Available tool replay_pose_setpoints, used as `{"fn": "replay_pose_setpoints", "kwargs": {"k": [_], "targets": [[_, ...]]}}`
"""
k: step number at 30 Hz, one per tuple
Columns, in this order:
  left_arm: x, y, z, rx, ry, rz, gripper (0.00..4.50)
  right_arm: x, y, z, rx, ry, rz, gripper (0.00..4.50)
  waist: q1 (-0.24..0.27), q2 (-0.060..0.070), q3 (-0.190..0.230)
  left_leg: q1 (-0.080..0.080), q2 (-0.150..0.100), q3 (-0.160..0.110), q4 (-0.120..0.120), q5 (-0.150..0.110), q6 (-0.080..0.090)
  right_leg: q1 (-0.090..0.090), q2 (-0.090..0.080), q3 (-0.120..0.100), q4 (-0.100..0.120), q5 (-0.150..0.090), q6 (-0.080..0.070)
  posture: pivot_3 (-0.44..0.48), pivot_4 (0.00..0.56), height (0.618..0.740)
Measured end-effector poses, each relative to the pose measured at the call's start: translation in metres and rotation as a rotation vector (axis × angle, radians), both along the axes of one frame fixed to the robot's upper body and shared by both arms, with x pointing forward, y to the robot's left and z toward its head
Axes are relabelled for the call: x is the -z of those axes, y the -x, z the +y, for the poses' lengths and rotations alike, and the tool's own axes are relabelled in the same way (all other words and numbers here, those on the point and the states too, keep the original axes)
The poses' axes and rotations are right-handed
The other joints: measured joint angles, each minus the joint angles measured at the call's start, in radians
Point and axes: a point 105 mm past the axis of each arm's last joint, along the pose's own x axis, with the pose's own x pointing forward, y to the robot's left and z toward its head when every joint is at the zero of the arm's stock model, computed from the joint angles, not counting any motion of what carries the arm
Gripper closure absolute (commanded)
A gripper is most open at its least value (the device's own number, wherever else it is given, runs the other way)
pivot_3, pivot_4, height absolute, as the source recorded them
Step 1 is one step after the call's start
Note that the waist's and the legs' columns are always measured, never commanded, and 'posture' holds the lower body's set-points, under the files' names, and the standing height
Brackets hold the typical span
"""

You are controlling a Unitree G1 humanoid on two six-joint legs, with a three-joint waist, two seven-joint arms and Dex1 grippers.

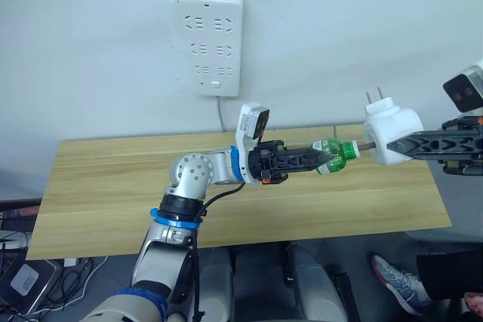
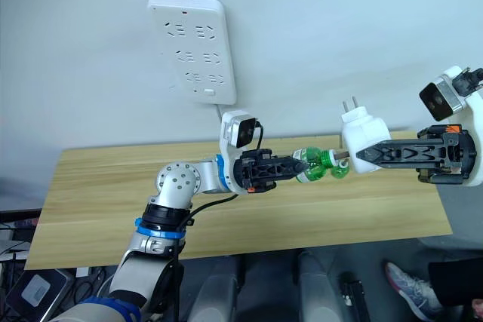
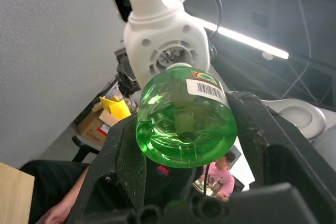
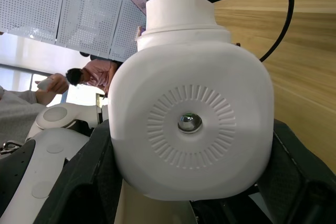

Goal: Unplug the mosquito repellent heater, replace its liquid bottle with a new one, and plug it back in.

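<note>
Above wooden table (image 1: pixel 113 186): left gripper (image 1: pixel 321 157) clamps green liquid bottle (image 1: pixel 337 153); right gripper (image 1: pixel 392 145) clamps unplugged mosquito repellent heater (image 1: pixel 392 130), just apart.

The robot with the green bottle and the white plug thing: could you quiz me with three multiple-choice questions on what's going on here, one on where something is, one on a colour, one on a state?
1. Where is the power strip?
A. On the wall above the table
B. Flat on the table
C. On the floor

2. What colour is the liquid bottle?
A. Blue
B. Green
C. Red

3. What state is the mosquito repellent heater in?
A. Plugged into the strip
B. Lying on the table
C. Unplugged, held in the air

Answers:
1. A: the strip hangs on the white wall behind the wooden table.
2. B: the left gripper is shut on a clear green bottle.
3. C: the right gripper grips the heater, its two prongs bare and pointing up, away from the strip.
</note>
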Motion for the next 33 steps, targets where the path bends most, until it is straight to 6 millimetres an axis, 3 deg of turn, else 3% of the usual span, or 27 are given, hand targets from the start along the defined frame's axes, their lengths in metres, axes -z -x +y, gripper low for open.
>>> {"fn": "replay_pose_setpoints", "kwargs": {"k": [23,33], "targets": [[-0.001,-0.007,-0.006,-0.024,0.013,-0.006,2.19,0.001,-0.007,0.002,0.029,-0.013,-0.038,1.51,0.000,0.000,0.000,0.000,0.000,0.000,0.000,0.000,0.000,0.000,0.000,0.000,0.001,0.000,0.000,0.150,0.341,0.740],[0.004,-0.014,-0.002,-0.046,0.002,-0.005,2.19,0.003,-0.014,0.008,0.104,0.067,-0.132,1.51,-0.001,0.000,0.000,0.000,0.000,0.000,0.000,0.000,0.000,0.000,0.000,0.000,0.001,0.000,0.000,0.146,0.338,0.740]]}}
